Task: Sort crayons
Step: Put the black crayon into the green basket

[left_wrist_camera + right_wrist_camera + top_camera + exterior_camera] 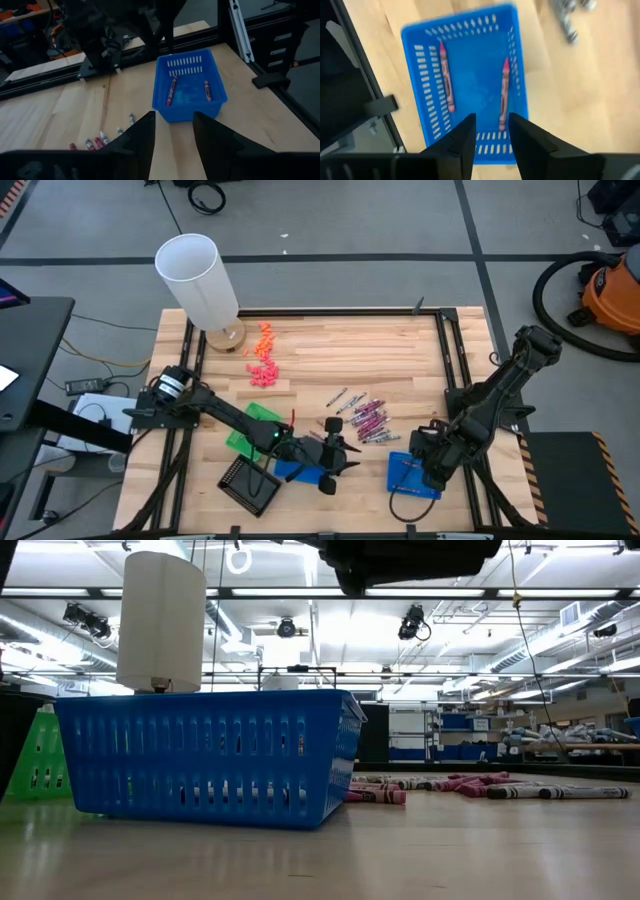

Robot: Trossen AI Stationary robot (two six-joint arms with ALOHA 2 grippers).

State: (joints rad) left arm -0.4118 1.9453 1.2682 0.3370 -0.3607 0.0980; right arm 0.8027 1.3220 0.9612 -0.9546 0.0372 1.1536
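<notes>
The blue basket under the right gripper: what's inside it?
Two pinkish-red crayons lie apart in the blue basket, one along each long side. The open right gripper hovers over the near end, covering a strip of floor there.

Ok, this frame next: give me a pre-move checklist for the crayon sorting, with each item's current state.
1. Right claw empty and open above the right blue basket: ok.
2. That basket holds two pinkish-red crayons, lying flat and apart: ok.
3. Left claw open, nothing between its fingers: ok.
4. Loose crayons remain on the table between the arms, unsorted: not ok.
5. Left blue basket contents: cannot tell, the left arm covers it.
6. Green basket and black basket contents: cannot tell.
</notes>
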